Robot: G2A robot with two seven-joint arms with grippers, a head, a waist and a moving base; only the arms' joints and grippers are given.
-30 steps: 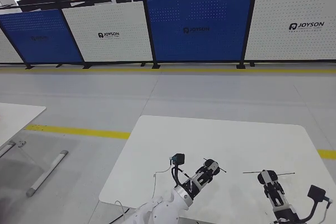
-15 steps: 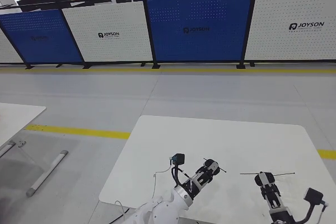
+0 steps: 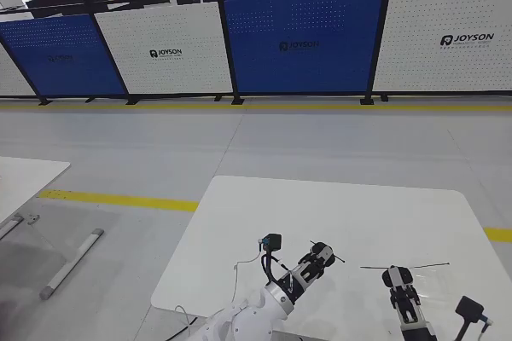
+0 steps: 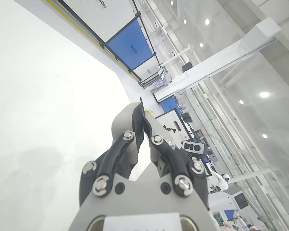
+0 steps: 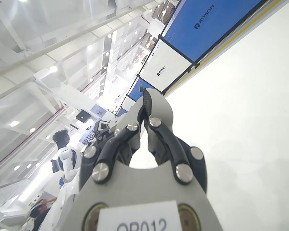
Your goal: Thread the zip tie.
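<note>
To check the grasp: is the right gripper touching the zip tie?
Touching: the right wrist view shows the right gripper shut on the zip tie, with the tie's end protruding beyond it.

Smooth matt white table [image 3: 324, 213], black plastic zip tie [image 3: 427, 265], left end effector [image 4: 143, 111] grey metal, ribbed pads [image 4: 137, 118]

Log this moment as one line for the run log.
left end effector: shut on short black strip | right end effector: shut on zip tie | both over white table | strip and tie apart, not threaded
</note>
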